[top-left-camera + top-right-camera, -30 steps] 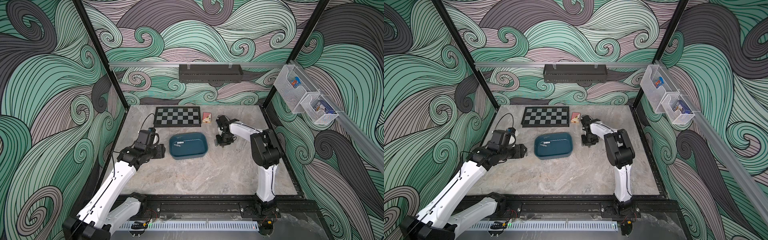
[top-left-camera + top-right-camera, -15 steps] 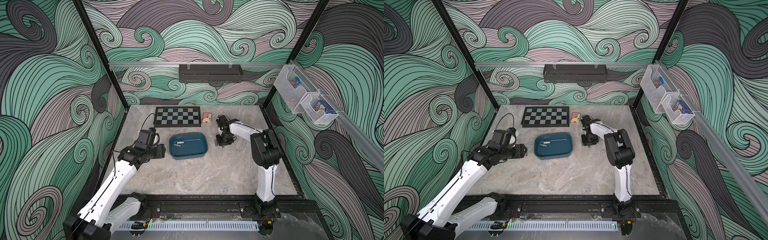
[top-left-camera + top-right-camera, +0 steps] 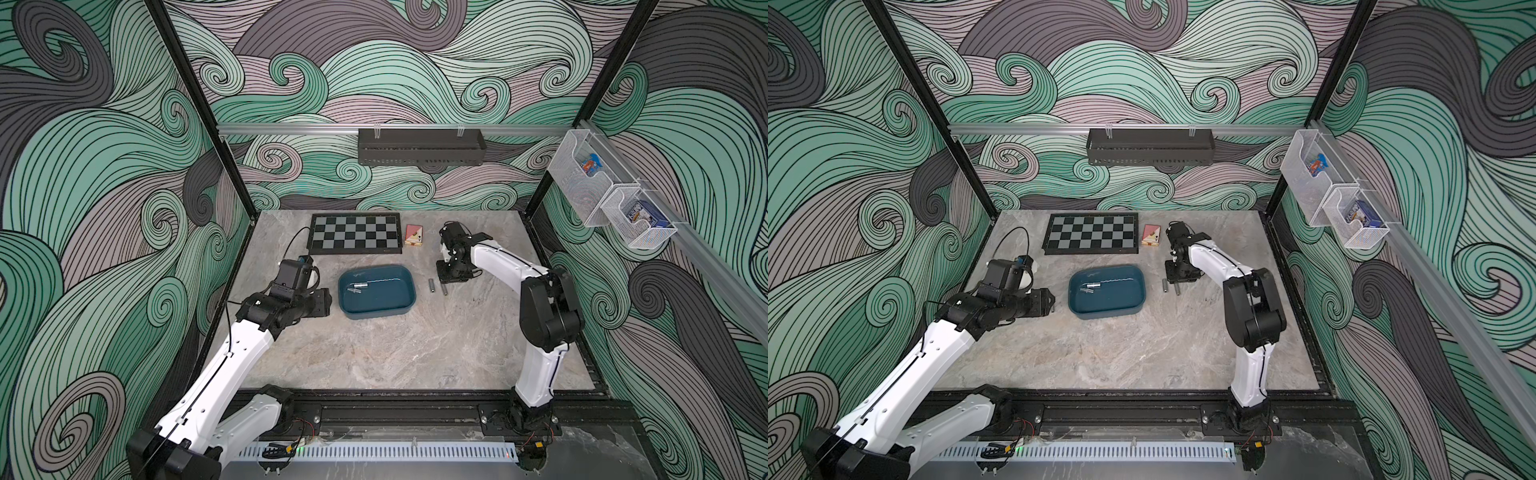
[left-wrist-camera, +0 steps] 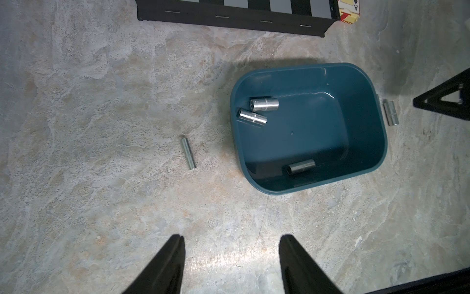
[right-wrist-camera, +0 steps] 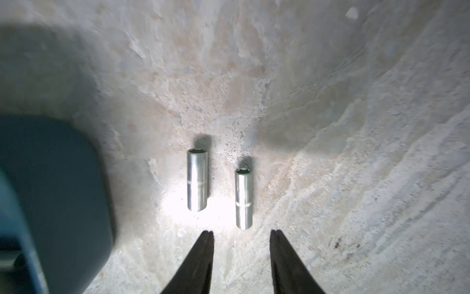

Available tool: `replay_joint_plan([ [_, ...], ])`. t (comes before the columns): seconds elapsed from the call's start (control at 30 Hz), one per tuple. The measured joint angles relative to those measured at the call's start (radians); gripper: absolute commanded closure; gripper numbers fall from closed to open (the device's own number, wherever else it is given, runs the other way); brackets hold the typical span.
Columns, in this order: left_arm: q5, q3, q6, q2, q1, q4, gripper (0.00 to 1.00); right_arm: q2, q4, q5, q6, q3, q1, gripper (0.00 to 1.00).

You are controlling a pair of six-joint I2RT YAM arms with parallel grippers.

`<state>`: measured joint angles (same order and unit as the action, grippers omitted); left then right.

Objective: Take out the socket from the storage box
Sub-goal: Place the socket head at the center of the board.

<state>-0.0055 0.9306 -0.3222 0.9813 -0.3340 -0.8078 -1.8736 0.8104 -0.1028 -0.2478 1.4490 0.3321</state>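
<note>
Left gripper [image 4: 231,238] hovers over the table [image 3: 374,365], jaws apart and empty, with a loose socket [image 4: 188,153] lying near the box [image 3: 374,313]. Inside the box lie two bright sockets [image 4: 264,104] and a dark socket [image 4: 301,166]. To the box's right, the right gripper [image 5: 240,233], jaws apart and holding nothing, hangs just over a pair of sockets [image 5: 197,183] on the table. Chessboard [image 3: 355,232] and card pack [image 3: 414,236] sit beyond.

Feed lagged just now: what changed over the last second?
The right pincer looks to have opened. The nearer socket lies free on the table ahead of its tips, beside a second socket. The arm itself rose a little. The left pincer, open, and the storage box stayed put.
</note>
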Motion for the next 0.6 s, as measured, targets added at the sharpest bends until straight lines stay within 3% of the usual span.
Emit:
replay_joint_plan([
  [0.27, 0.014, 0.014, -0.050, 0.086, -0.064, -0.004, 0.37, 0.198, -0.019, 0.050, -0.046, -0.079, -0.006, 0.57],
  [0.43, -0.097, 0.205, -0.209, 0.277, -0.216, -0.039, 0.35, 0.304, -0.042, 0.103, -0.073, -0.178, -0.005, 0.56],
  [0.6, -0.154, 0.378, -0.367, 0.517, -0.253, -0.042, 0.34, 0.368, -0.077, 0.135, -0.096, -0.238, -0.005, 0.56],
])
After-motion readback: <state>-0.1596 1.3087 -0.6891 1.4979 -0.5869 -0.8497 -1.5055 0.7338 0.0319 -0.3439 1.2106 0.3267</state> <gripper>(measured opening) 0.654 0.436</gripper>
